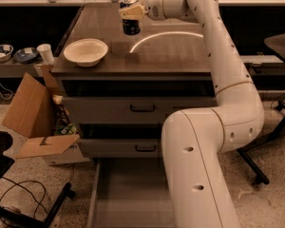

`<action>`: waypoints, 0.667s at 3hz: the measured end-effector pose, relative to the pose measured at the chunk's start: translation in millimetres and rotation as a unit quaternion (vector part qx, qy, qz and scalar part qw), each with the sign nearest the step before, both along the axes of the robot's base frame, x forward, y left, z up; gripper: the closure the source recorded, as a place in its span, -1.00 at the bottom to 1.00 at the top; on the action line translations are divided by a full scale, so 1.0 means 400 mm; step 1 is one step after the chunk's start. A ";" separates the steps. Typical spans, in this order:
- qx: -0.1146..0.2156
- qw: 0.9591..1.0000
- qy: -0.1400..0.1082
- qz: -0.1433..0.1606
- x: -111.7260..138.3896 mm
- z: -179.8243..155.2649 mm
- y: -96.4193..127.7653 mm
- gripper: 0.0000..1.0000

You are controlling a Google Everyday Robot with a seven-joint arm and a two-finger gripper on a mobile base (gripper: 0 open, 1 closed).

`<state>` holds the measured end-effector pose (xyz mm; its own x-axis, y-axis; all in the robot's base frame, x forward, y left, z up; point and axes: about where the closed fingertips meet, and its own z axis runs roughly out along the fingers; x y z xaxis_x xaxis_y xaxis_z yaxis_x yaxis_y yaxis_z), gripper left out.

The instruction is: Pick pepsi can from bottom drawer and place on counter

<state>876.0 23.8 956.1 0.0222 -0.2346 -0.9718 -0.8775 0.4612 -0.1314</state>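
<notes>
The pepsi can point(130, 25), dark blue with a silver top, is upright over the far left part of the counter point(175, 56). My gripper point(131, 12) reaches in from the right and is shut on the can's upper part. I cannot tell whether the can's base touches the counter. The bottom drawer point(128, 194) is pulled open at the bottom of the view. Its grey floor is bare where it shows, and my arm point(204, 156) hides its right side.
A white bowl point(85, 51) sits on the counter's front left corner. Two closed drawer fronts point(142, 109) are under the counter. An open cardboard box point(33, 113) stands left of the cabinet. A white paper cup point(46, 53) and small dishes are on a low shelf at left.
</notes>
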 end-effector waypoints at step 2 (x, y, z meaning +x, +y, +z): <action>0.015 0.997 0.075 -0.028 0.049 -0.139 -0.010 1.00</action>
<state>895.8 19.9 900.6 -0.1370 -0.2021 -0.9697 -0.8591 0.5117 0.0148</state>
